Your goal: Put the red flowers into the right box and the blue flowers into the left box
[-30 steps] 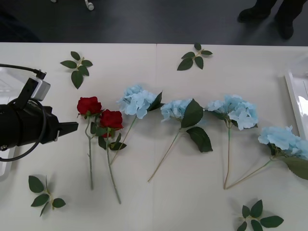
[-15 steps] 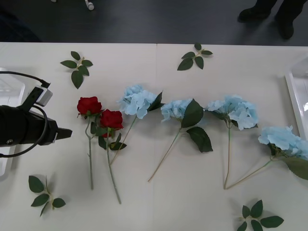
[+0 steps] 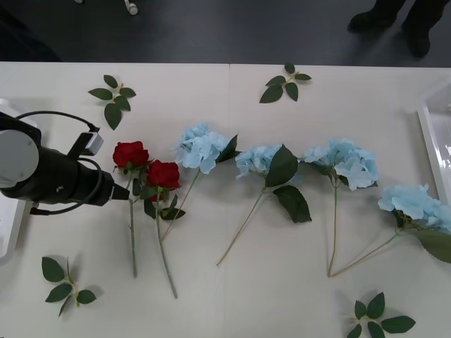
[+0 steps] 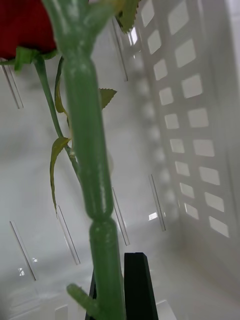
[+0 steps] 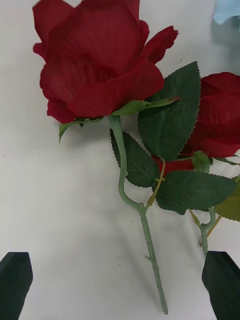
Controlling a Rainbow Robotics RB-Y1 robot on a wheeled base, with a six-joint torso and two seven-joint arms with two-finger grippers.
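Left gripper (image 5: 120, 285) sits low over the white table (image 3: 232, 296), black fingers (image 5: 15, 280) spread wide either side of the thin green stem of the outermost deep red rose (image 3: 130, 154); no contact yet. I see a second red rose (image 3: 163, 174) just beside it, and four pale blue hydrangeas (image 3: 202, 148) in a row beyond. Right gripper (image 4: 117, 287) is clamped on a third rose's green stem (image 4: 85, 140) inside the white translucent tray (image 4: 195, 125).
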